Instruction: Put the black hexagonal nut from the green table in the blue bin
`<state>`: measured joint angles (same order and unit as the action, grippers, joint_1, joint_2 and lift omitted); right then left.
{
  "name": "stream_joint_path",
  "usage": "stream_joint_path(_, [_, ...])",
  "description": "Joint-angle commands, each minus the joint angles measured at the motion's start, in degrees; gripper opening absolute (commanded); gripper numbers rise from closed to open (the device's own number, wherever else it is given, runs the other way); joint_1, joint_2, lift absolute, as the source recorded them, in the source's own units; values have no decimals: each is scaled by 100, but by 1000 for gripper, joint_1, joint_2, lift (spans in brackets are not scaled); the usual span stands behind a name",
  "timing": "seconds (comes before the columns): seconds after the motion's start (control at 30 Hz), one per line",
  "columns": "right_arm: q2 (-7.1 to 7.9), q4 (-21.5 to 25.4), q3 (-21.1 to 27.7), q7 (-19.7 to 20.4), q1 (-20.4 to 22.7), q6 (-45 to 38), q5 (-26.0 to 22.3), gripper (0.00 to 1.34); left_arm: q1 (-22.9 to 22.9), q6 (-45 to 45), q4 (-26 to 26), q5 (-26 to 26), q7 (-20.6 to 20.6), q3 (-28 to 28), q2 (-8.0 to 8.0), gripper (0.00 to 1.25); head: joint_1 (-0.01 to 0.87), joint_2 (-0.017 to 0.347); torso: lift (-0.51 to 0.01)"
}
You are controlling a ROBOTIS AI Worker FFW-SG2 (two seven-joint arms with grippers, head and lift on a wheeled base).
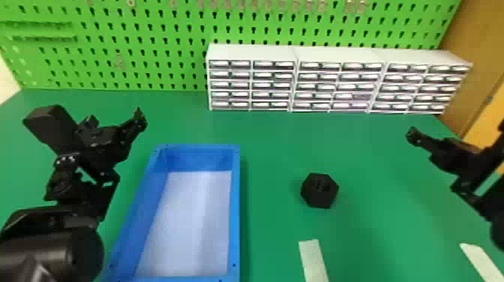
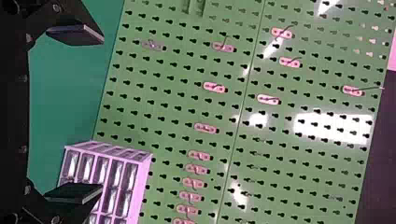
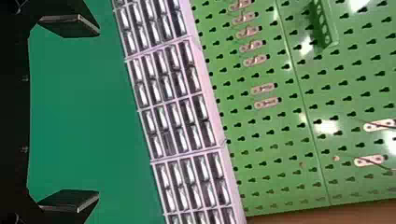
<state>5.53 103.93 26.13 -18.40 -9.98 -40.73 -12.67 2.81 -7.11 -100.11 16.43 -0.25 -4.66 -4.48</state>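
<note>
In the head view, the black hexagonal nut (image 1: 320, 190) lies on the green table (image 1: 277, 150), right of the blue bin (image 1: 235, 210), whose pale floor holds nothing. My left gripper (image 1: 140, 116) is raised left of the bin's far end. My right gripper (image 1: 412, 135) stands at the right, beyond the nut and away from it. The left wrist view has the left gripper (image 2: 98, 114) with its two fingers wide apart and nothing between them. Likewise the right gripper (image 3: 98, 113) is open and holds nothing in the right wrist view.
White drawer cabinets (image 1: 292, 80) line the table's back, against a green pegboard (image 1: 150, 45). One pale strip (image 1: 314, 260) lies on the table nearer than the nut, another (image 1: 482, 262) at the right. An orange-brown surface (image 1: 476, 48) stands beyond the table's right edge.
</note>
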Motion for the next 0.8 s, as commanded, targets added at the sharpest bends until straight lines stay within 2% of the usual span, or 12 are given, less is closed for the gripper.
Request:
stream_joint_path(0.0, [255,330,15,3,-224,-1095,107,1259,0,-1,0,0,-2,0,0,1085,692,9,-97])
stream_joint_path(0.13, [387,541,-73,3,-444,-1886,441,1259,0,8,0,0,-2,-8,0,1085,692,9,-97])
stream_joint_path(0.33, [572,594,-425,3,-813,-2862,889,1258,0,8,0,0,7,-8,0,1081,692,9,-97])
stream_joint_path(0.6, [695,558,-1066,-6,-1287,-3899,1680,1259,0,8,0,0,-2,0,0,1081,692,9,-97])
stream_joint_path(0.77, [756,339,-1356,-6,-1498,-4277,1803,1259,0,8,0,0,-2,9,0,1081,692,9,-97])
